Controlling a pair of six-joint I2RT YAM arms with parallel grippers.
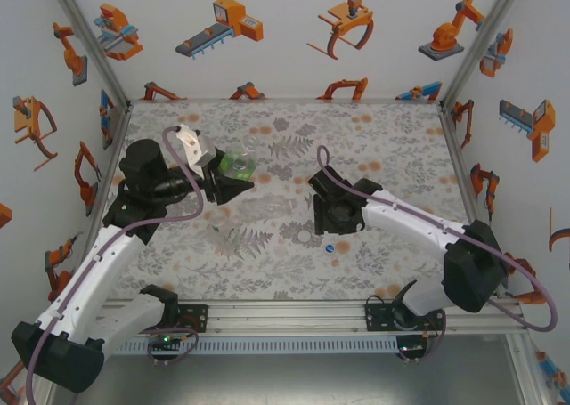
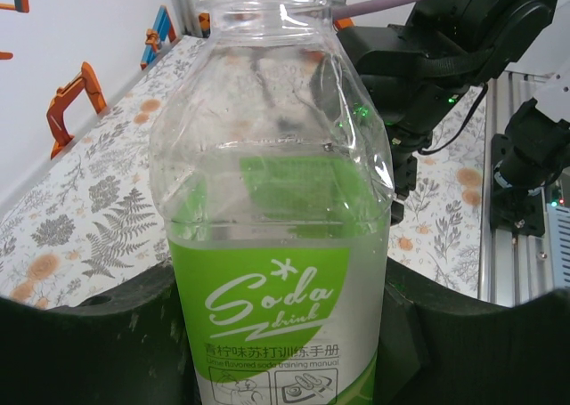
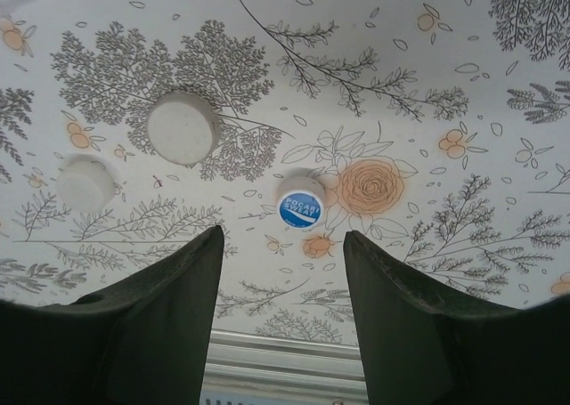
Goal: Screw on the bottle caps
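Note:
My left gripper (image 1: 230, 178) (image 2: 285, 343) is shut on a clear bottle (image 2: 272, 174) with a green "Soda drink" label, also seen at the back left of the table (image 1: 237, 163). Something white sits at the bottle's top edge; I cannot tell whether it is a cap. Two colourless bottles (image 1: 264, 207) (image 1: 227, 235) lie on the table in front of it. A blue cap (image 3: 300, 207) (image 1: 330, 247) lies on the table below my right gripper (image 3: 283, 236) (image 1: 334, 216), which is open and empty above it. Two whitish caps (image 3: 183, 127) (image 3: 86, 182) lie further left; one of them is near the table's middle (image 1: 305, 237).
The table (image 1: 401, 156) has a floral cover and is walled on three sides. An aluminium rail (image 1: 285, 314) runs along its near edge. The right arm (image 2: 427, 67) stands close behind the held bottle in the left wrist view.

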